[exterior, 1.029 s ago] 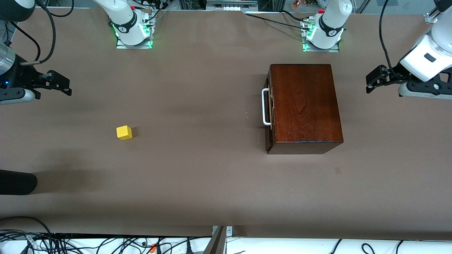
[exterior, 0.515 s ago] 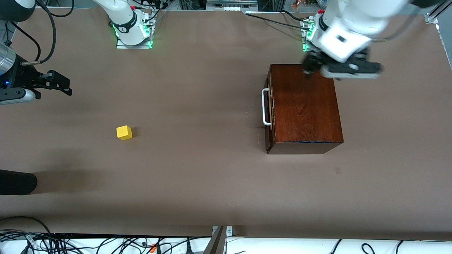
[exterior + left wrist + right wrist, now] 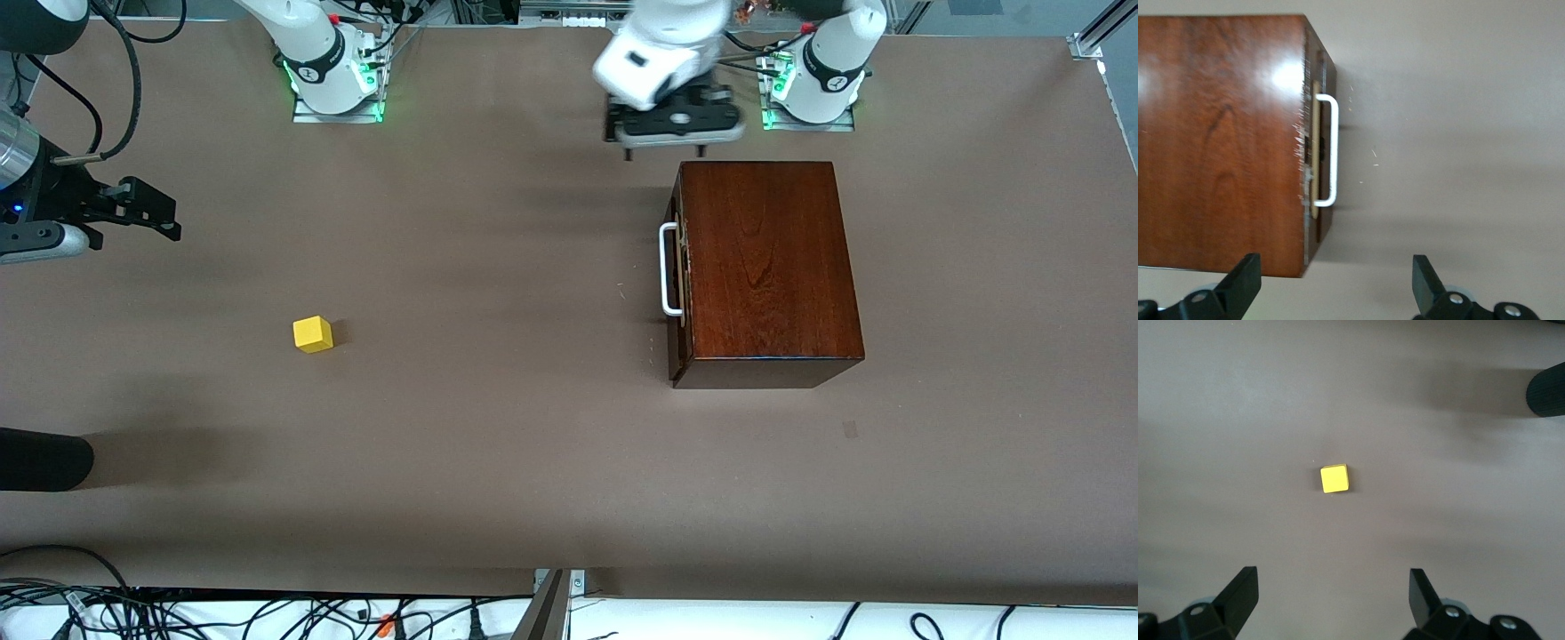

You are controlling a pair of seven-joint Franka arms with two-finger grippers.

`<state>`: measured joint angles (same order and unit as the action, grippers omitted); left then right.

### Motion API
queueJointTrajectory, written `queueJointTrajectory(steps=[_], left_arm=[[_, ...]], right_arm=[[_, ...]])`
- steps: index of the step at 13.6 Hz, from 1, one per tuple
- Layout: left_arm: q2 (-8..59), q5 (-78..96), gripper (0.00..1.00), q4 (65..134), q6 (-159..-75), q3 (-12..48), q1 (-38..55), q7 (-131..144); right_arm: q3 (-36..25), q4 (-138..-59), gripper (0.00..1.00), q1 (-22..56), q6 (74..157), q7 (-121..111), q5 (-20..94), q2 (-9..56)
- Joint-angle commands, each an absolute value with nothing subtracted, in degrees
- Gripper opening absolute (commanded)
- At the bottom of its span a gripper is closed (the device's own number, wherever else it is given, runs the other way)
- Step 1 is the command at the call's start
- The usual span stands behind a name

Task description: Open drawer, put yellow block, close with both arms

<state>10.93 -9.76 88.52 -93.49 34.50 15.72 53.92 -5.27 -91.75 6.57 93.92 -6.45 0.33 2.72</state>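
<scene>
One dark mahogany box (image 3: pixel 766 267) stands on the brown worktop (image 3: pixel 498 444) toward the left arm's end, near the edge where the arm bases stand. Its one drawer (image 3: pixel 678 271) is shut flush in the box, the dark front facing the right arm's end of the worktop, with a single white U-shaped handle (image 3: pixel 668 269) on it. In the left wrist view the handle (image 3: pixel 1329 150) stands clear of the drawer front (image 3: pixel 1317 147), nothing touching it.

One yellow block (image 3: pixel 312 334) sits on the worktop toward the right arm's end, well apart from the box and nearer the front camera than the handle. In the right wrist view the block (image 3: pixel 1335 479) lies alone on the bare surface.

There are two arms, each with one gripper. The left gripper (image 3: pixel 674 142) hangs over the worktop just beside the box's corner closest to the bases, near the left arm's base; its fingers (image 3: pixel 1241 283) stand wide apart and empty. The right gripper (image 3: pixel 156 218) hovers over the worktop at the right arm's end, by that edge, well apart from the block; its fingers (image 3: pixel 1241 593) are spread wide and hold nothing.

One dark rounded object (image 3: pixel 40 460) juts in over the worktop's edge at the right arm's end.
</scene>
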Motion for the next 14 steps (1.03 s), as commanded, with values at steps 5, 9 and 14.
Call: queueJointTrajectory(steps=[5,9,14], left_arm=[[23.3,-19.2,1.0,84.9,-93.3,34.4,20.7,59.8],[28.3,-25.3,1.0,85.9,-95.7,34.2,21.1,59.2],[33.4,-31.6,1.0,86.2,-97.1,34.1,21.0,58.9]], right_arm=[[-5.3,-91.1,1.0,6.2,92.6,-6.1,0.5,3.1],[-5.3,-91.1,1.0,6.2,92.7,-6.1,0.5,3.1],[-5.3,-91.1,1.0,6.2,92.7,-6.1,0.5,3.1]])
